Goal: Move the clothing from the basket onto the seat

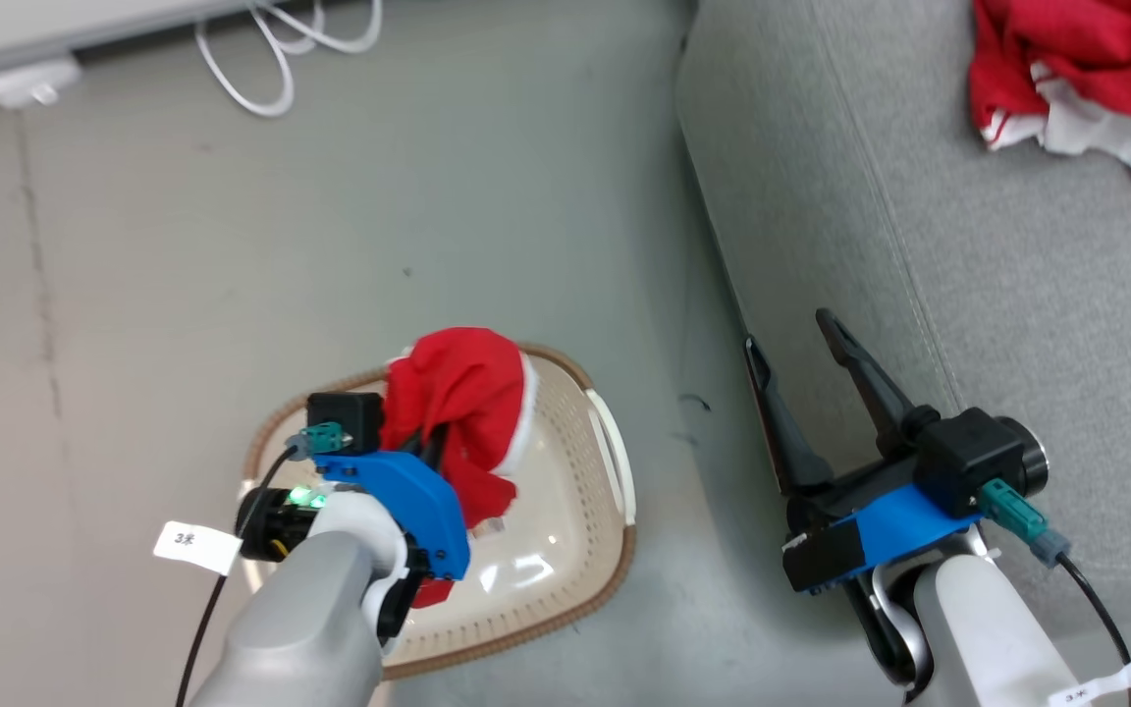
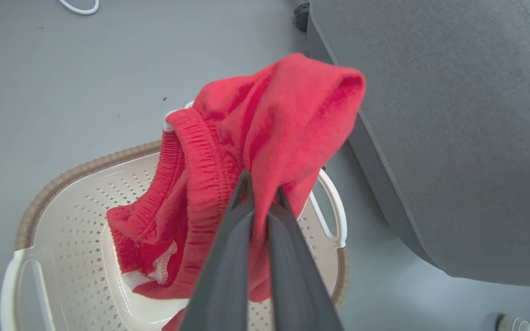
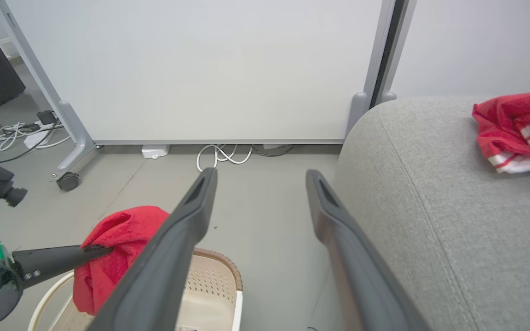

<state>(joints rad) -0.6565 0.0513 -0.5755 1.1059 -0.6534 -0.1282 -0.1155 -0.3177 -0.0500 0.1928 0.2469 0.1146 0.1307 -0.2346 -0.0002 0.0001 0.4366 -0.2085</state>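
Observation:
My left gripper is shut on a bright red garment of the clothing and holds it lifted over the cream basket on the floor. In the left wrist view the fingers pinch the red cloth, whose lower end still hangs into the basket. A second red and white garment lies on the grey seat at the far right. My right gripper hovers open at the seat's front edge, holding nothing. The right wrist view has the seat, the second garment and the lifted one.
White cables lie on the grey floor near a white panel's base at the top left. The right wrist view shows that panel on a wheeled foot. Bare floor lies between the basket and the seat.

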